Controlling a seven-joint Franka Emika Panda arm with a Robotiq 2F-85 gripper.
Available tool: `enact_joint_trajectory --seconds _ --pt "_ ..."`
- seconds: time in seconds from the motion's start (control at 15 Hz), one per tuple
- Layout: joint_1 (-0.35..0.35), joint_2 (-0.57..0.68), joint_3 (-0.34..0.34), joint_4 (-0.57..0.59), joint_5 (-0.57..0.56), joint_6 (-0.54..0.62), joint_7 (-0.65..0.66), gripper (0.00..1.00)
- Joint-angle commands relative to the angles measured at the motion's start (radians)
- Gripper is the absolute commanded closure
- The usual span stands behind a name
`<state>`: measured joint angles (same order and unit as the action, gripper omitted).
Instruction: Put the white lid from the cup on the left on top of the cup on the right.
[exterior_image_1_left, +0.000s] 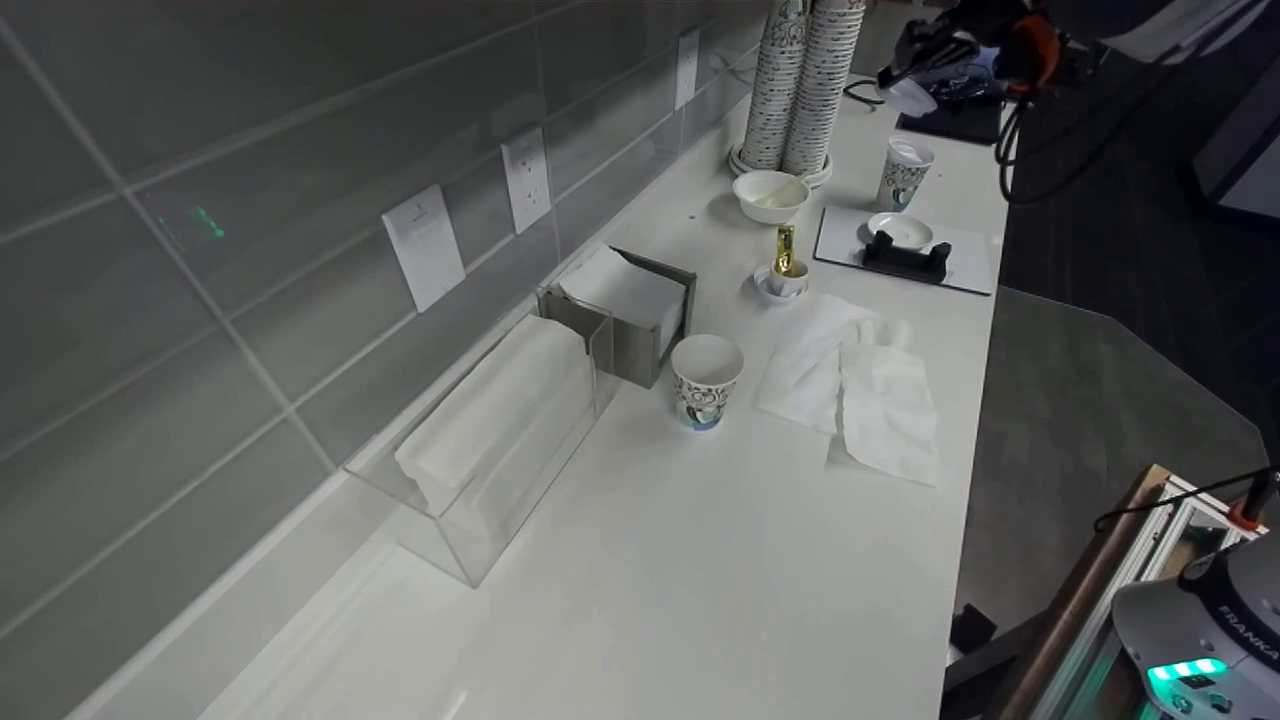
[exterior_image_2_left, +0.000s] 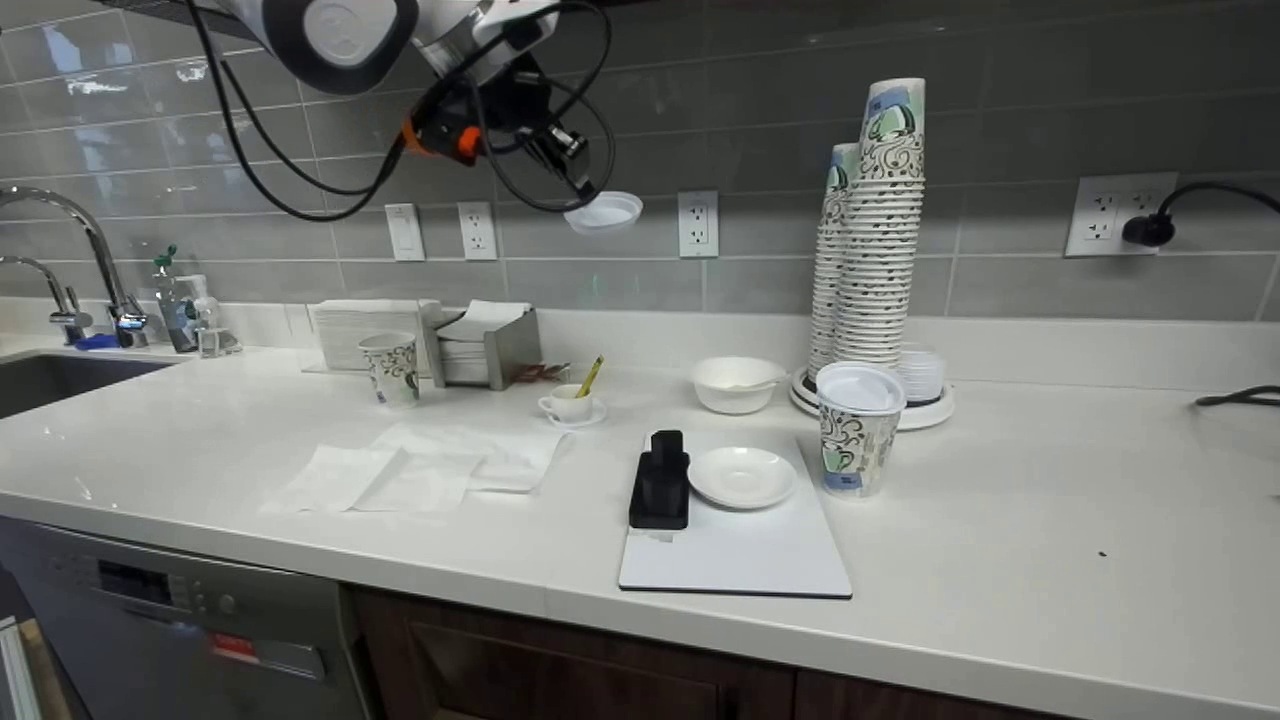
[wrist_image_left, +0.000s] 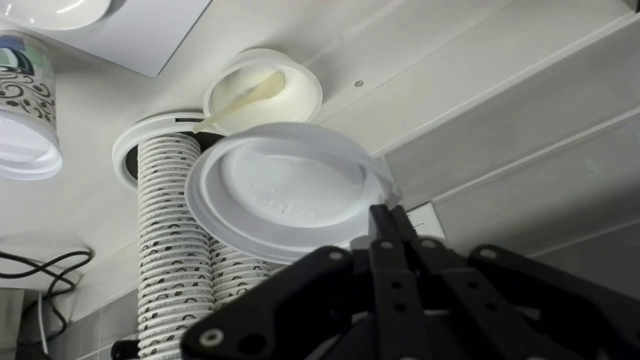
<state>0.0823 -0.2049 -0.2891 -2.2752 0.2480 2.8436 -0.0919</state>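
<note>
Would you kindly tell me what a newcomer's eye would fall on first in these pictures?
Most likely the white lid, held by its rim in the claw, in the air above the counter. Next would come the two tall stacks of paper cups near the tiled wall, beside a white bowl. A slim gold item, sticking up from a little white cup, may follow.

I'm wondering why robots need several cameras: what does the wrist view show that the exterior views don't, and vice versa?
The wrist view alone shows faint markings on the white lid. Only the exterior views show the open cup, the spread napkins and, in an exterior view, the sink. Shared by all: the gripper holding that lid, the lidded cup, the bowl and the cup stacks.
</note>
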Motion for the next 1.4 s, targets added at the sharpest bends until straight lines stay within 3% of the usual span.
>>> enact_joint_trajectory --seconds 0.0,0.4,0.87,1.27,1.33 --pt "0.035 0.195 -0.043 0.165 0.111 -0.006 -0.036 1.00" --pt "-0.041 0.432 -0.050 0.352 0.288 -0.078 -0.076 1.00" --pt "-0.143 0.612 -0.027 0.494 0.347 -0.101 -0.090 1.00" --pt "-0.237 0.698 0.032 0.603 0.393 -0.132 -0.168 1.00" --pt "-0.315 0.700 0.112 0.613 0.309 -0.105 -0.124 1.00"
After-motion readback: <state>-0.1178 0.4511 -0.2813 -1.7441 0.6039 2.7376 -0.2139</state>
